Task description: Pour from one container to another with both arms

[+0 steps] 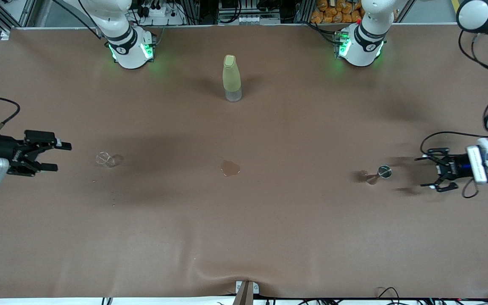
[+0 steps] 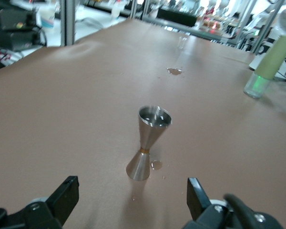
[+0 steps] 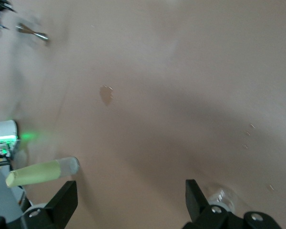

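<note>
**Tabletop stock: two arms, three vessels, one spill**

Surface: brown table cover (image 1: 244, 237), matte, soft, creased along the lower edge of the front view.

Arms, two: white, jointed, bases with green lights along the top of the frame.
- Left gripper (image 1: 428, 171), black, at right of centre in the front view, low over the table; fingers spread, nothing between them. In the left wrist view the two fingertips (image 2: 66, 191) frame the jigger without touching it.
- Right gripper (image 1: 57, 156), black, at the frame's other edge, mid-height; fingers apart, released, empty.

Vessels, three:
- Metal jigger (image 1: 380, 173), one. Polished steel, hourglass form with a narrow gold band at the waist; stands upright on the cover just beside the left gripper. Small wet spots by its foot.
- Clear glass cup (image 1: 107, 159), one. Transparent and faint; near the right gripper, apart from it.
- Bottle (image 1: 231, 78), one. Tall, tapered, pale yellow-green frosted body with a clear base; upright at upper centre between the two bases.

Other: puddle (image 1: 230, 168), one, brownish, irregular, at centre of the frame, between jigger and cup and well apart from both.
</note>
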You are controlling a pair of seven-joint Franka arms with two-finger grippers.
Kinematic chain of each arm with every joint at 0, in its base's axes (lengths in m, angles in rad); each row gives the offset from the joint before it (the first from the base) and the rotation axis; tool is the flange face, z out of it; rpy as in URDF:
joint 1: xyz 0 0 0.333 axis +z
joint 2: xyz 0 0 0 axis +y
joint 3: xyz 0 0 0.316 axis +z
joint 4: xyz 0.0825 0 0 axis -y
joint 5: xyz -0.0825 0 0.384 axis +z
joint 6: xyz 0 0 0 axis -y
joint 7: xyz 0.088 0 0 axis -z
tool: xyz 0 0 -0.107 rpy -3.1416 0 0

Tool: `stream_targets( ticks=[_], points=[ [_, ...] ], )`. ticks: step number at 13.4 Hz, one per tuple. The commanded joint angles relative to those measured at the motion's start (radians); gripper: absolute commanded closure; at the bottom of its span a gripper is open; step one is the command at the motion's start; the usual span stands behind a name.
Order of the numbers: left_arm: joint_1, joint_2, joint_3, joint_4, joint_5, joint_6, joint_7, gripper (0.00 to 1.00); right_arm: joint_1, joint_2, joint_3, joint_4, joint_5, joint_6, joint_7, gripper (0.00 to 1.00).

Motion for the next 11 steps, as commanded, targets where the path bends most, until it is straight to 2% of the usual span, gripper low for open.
stream_targets(
  ticks=[1,3,5,6,8,11],
  points=[
    [-0.014,-0.134,-0.001,0.010,0.116,-0.006,-0.257,0.00,0.060,-0.104,-0.008,-0.068,-0.156,0.021,0.133,0.00],
    [-0.034,-0.189,-0.011,0.065,0.222,-0.006,-0.443,0.00,0.118,-0.196,-0.034,-0.146,-0.252,0.093,0.192,0.00],
    [-0.086,-0.225,-0.011,0.096,0.314,-0.005,-0.688,0.00,0.204,-0.256,-0.132,-0.200,-0.296,0.123,0.225,0.00],
    [-0.109,-0.236,-0.012,0.108,0.343,-0.005,-0.799,0.00,0.207,-0.268,-0.138,-0.196,-0.319,0.114,0.254,0.00],
    [-0.163,-0.269,-0.011,0.128,0.429,-0.002,-0.975,0.00,0.216,-0.271,-0.129,-0.159,-0.452,0.114,0.336,0.00],
    [-0.269,-0.332,-0.012,0.140,0.627,0.006,-1.349,0.00,0.210,-0.333,-0.131,-0.183,-0.487,0.123,0.385,0.00]
  ],
)
